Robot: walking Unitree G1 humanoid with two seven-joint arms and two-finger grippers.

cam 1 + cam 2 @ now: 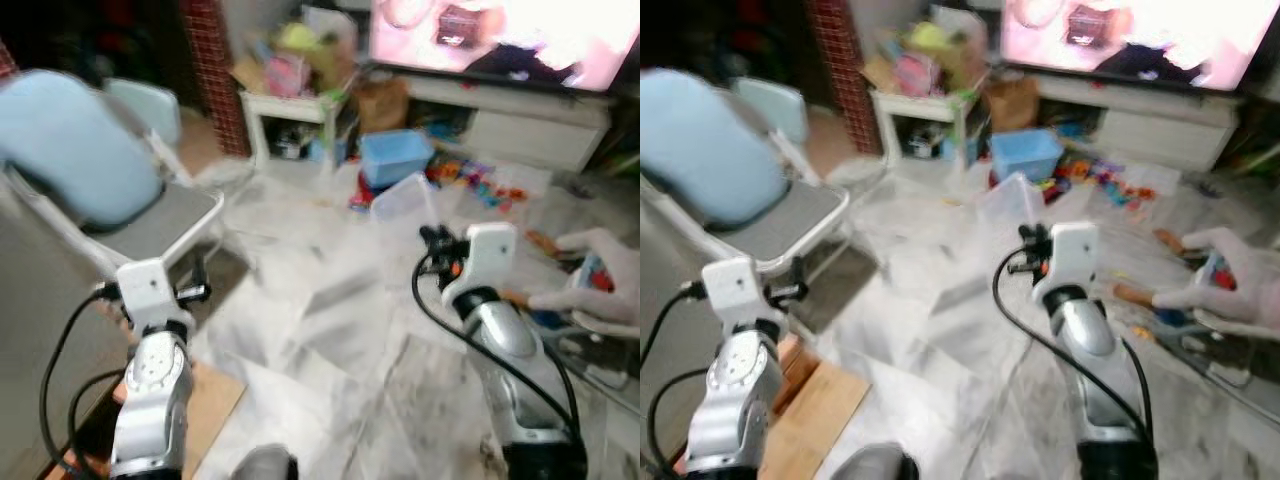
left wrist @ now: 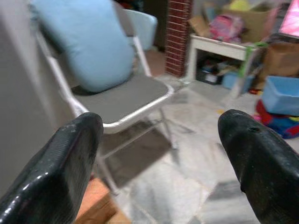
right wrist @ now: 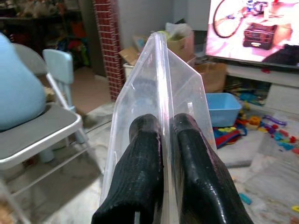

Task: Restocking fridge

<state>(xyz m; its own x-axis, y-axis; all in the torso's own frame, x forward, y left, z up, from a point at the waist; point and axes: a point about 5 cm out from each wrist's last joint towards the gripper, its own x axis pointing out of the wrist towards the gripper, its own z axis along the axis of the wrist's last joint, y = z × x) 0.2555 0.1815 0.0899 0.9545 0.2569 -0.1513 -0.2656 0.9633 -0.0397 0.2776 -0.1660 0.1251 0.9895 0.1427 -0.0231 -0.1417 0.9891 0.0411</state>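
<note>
My right gripper is shut on the edge of a clear plastic container, held edge-on and upright in front of me. In the left eye view the container sticks up just past the right gripper, above the marble floor. My left gripper is open with nothing between its fingers. It is raised at the left, near a folding chair. No fridge can be made out.
A grey folding chair with a light blue cushion stands close at the left. A person's legs in pale trousers show at the right. Ahead are a blue bin, scattered toys, a cluttered white side table and a TV.
</note>
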